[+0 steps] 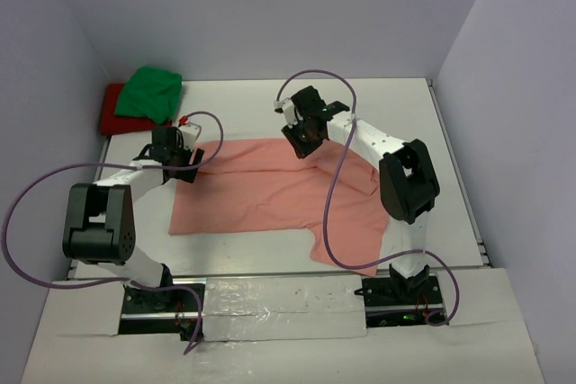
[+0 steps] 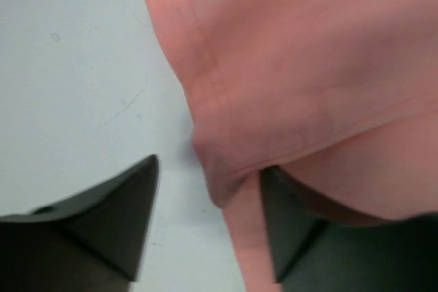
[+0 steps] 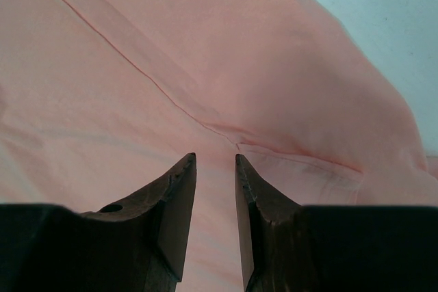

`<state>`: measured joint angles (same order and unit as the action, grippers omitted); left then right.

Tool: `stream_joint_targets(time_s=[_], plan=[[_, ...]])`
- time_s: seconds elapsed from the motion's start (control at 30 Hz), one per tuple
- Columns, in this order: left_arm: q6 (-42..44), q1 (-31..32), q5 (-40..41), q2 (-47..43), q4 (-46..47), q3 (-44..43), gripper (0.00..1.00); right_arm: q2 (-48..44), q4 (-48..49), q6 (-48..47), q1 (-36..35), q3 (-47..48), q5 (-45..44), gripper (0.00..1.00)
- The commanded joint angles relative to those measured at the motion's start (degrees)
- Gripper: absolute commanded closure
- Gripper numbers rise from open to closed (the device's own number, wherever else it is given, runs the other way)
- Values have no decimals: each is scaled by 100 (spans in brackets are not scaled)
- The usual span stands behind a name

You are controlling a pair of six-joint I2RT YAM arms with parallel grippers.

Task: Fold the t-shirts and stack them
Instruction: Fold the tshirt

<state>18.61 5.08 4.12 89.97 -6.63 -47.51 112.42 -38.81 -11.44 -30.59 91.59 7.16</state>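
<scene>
The salmon-pink t-shirt [image 1: 270,191] lies spread out on the white table, one sleeve pointing to the front right. My left gripper [image 1: 186,168] is at its back left corner. In the left wrist view my left gripper [image 2: 210,169] is open wide, with a folded hem edge of the pink shirt [image 2: 308,66] between the jaws and cloth beneath the right finger [image 2: 294,237]. My right gripper [image 1: 301,143] is low over the shirt's back edge. In the right wrist view it [image 3: 215,157] has its jaws a narrow gap apart, just above the pink cloth [image 3: 137,66] near a seam.
The green t-shirt [image 1: 148,92] lies bunched on the red t-shirt [image 1: 110,110] in the back left corner. Grey walls enclose the table on the left, back and right. Cables loop from both arms over the table.
</scene>
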Motion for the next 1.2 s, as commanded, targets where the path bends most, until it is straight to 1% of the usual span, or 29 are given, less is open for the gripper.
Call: stream_joint_targets(time_s=[0.0, 0.03, 0.07, 0.1, 0.2, 0.37, 0.4, 0.53, 0.7, 0.87, 1.17], plan=[[-33, -69, -104, -77, 13, 83, 10, -159, -206, -60, 44, 192, -12, 63], [-50, -69, -104, -94, 83, 118, 1, -168, -241, -86, 44, 210, -65, 62], [-85, -69, -122, -138, 101, 145, 1, -185, -241, -112, 44, 193, -152, 61], [-103, -69, -157, -164, 110, 136, 1, -238, -215, -139, 53, 132, -432, 60], [-226, -69, -359, -375, 101, 84, 1, -335, -49, -183, 193, -71, -662, 59], [-595, -69, -561, -1060, 811, 242, 1, -423, 382, -95, 729, -309, -988, 57], [-700, -86, -596, -1035, 804, 172, 1, -327, 391, -86, 912, -291, -1014, 57], [-1008, -157, -763, -955, 1006, 22, 1, -19, 374, 10, 1274, -194, -1102, 58], [-1237, -157, -965, -894, 997, -154, 1, 131, 295, 11, 1415, -168, -980, 58], [-1255, -157, -992, -894, 936, -180, 1, 140, 242, 10, 1433, -150, -769, 58], [-1263, -157, -992, -859, 927, -136, 1, 517, -215, 37, 1424, 209, 119, 58]])
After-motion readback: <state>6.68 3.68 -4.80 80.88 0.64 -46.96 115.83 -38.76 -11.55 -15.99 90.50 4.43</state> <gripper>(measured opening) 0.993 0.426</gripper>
